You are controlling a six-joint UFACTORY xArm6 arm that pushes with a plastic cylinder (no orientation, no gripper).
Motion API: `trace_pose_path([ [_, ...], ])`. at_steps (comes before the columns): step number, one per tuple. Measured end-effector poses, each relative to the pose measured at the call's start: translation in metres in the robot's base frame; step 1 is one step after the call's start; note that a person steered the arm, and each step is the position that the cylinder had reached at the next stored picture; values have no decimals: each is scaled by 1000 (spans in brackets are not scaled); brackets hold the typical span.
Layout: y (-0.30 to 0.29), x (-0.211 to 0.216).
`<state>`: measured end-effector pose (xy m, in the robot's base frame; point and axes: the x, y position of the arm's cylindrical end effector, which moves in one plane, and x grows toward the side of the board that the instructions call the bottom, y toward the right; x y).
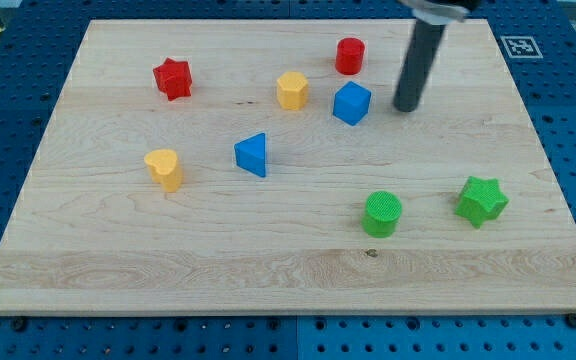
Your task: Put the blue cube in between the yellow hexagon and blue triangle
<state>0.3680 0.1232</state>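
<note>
Blue plastic cube sits on the pale wooden board, just right of the yellow plastic hexagon, upper right of the blue plastic triangle. We judge it light, rigid, easily slid. We carry no pincer; my tip rests near its right face, where we would push.

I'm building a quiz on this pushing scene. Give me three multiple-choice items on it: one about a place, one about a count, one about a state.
1. Where is my tip relative to the blue cube?
A. at the view's right of it
B. at the view's left of it
C. resting on top of it

2. How many green blocks are on the board?
A. one
B. two
C. three

3. Does the blue cube touch the yellow hexagon?
A. yes, pressed together
B. no, wood shows between them
C. it is stacked on it

Answers:
1 A, the rod stands just right of the cube, with a gap.
2 B, a green cylinder and a green star.
3 B, bare board separates them.
</note>
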Motion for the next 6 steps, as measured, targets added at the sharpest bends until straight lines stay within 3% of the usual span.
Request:
trace_pose_path([
  [3,-106,45],
  [4,-32,45],
  [5,-12,18],
  [6,-58,-1],
])
